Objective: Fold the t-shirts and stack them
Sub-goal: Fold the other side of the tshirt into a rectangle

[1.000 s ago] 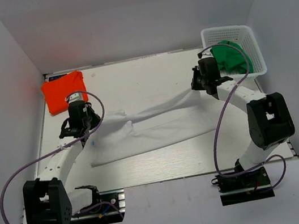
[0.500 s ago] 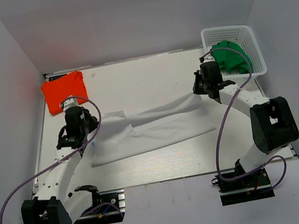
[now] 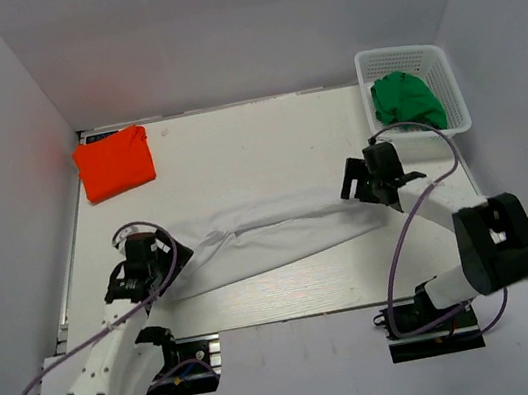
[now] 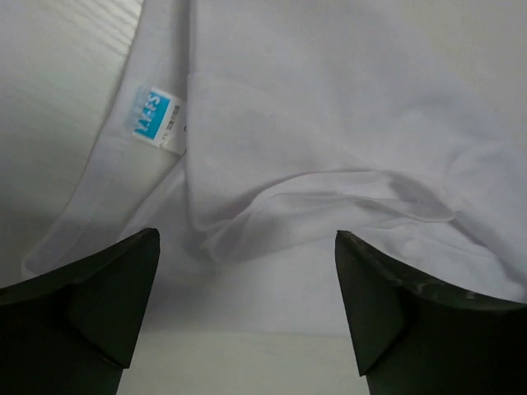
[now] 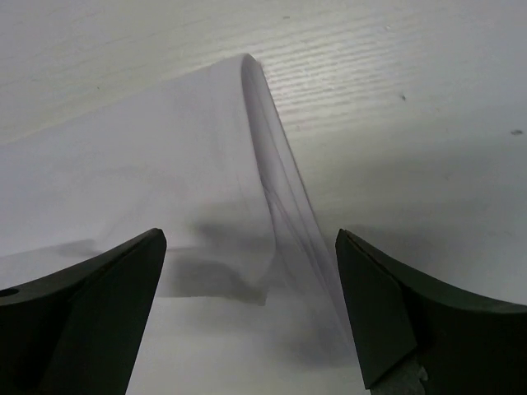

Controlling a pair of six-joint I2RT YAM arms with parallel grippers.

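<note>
The white t-shirt (image 3: pixel 281 240) lies as a long narrow band across the middle of the table. My left gripper (image 3: pixel 159 264) stands open over its left end, where a blue label (image 4: pixel 156 115) shows on the cloth (image 4: pixel 329 123); nothing is between the fingers (image 4: pixel 107 288). Over the shirt's right end my right gripper (image 3: pixel 358 184) is also open, with nothing between its fingers (image 5: pixel 387 304). The orange t-shirt (image 3: pixel 114 162) sits folded at the far left corner. The green t-shirt (image 3: pixel 408 100) lies bunched in the basket.
A white lattice basket (image 3: pixel 403 56) stands at the far right corner. White walls close in the table on three sides. Bare tabletop (image 3: pixel 256 148) lies between the orange shirt and the basket.
Both grippers drew toward the near edge while shut on the white shirt's ends, folding it into a narrower band, then opened and let the cloth go.
</note>
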